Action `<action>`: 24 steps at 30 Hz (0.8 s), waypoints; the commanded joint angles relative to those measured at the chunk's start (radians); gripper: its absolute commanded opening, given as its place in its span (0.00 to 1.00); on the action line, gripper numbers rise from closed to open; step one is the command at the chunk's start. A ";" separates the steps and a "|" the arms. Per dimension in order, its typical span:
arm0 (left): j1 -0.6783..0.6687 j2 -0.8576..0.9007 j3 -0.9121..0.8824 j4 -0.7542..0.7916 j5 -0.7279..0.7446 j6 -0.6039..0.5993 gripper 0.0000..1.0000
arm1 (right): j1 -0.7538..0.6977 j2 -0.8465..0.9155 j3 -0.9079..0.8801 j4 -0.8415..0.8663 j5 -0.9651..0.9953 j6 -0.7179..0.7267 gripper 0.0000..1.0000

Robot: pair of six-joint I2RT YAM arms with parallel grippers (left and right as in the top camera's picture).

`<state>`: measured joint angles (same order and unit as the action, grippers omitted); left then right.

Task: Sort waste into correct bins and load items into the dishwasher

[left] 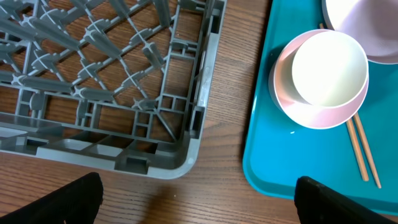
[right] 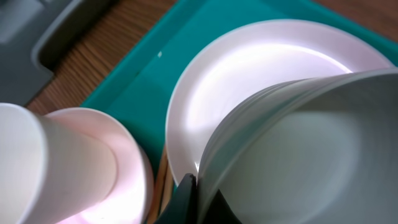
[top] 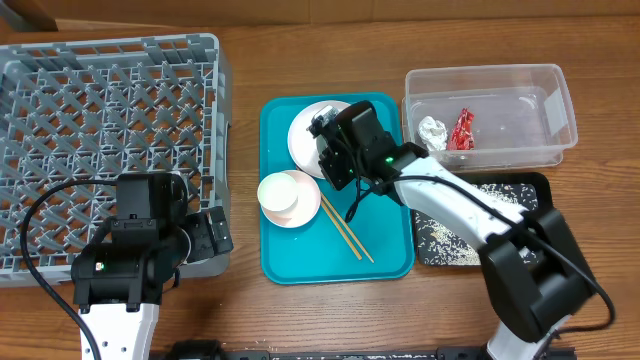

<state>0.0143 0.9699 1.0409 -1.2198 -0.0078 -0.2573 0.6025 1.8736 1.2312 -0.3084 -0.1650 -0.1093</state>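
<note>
Wrapper (top: 462, 130) and tissue (top: 432, 132) lie in the clear tub (top: 560, 110), rice (top: 445, 240) in the black tray (top: 540, 185). The rack (top: 100, 100) holds nothing yet. Right pincer (top: 345, 160) grips the bowl (right: 298, 155) over the plate (right: 249, 74); left pincer (left: 199, 199) gapes beside the rack; cups (top: 285, 197) and chopsticks (top: 345, 230) wait

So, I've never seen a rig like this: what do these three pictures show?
Two robot arms work at a table. One picture looks down from above; the other two come from cameras on the wrists. On the table are a grey dish rack and a teal tray with a plate, a white cup inside a pink cup, and chopsticks. A clear tub holds a tissue and a red wrapper; a black tray holds rice. The left gripper is open and empty; the right gripper pinches the rim of a bowl.
</note>
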 commanded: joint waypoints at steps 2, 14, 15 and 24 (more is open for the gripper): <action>-0.002 -0.002 0.022 0.001 0.008 -0.009 1.00 | -0.001 0.012 0.021 0.016 0.006 -0.011 0.25; -0.002 -0.002 0.022 0.001 0.004 -0.009 1.00 | 0.005 -0.196 0.173 -0.282 -0.208 0.309 0.44; -0.002 -0.002 0.022 0.001 0.004 -0.009 1.00 | 0.011 -0.191 0.172 -0.294 -0.207 0.351 0.44; -0.002 -0.002 0.022 0.001 0.008 -0.009 1.00 | 0.126 -0.032 0.169 -0.332 -0.192 0.477 0.43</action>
<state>0.0143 0.9699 1.0409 -1.2194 -0.0082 -0.2573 0.7029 1.7912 1.4014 -0.6415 -0.3504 0.2996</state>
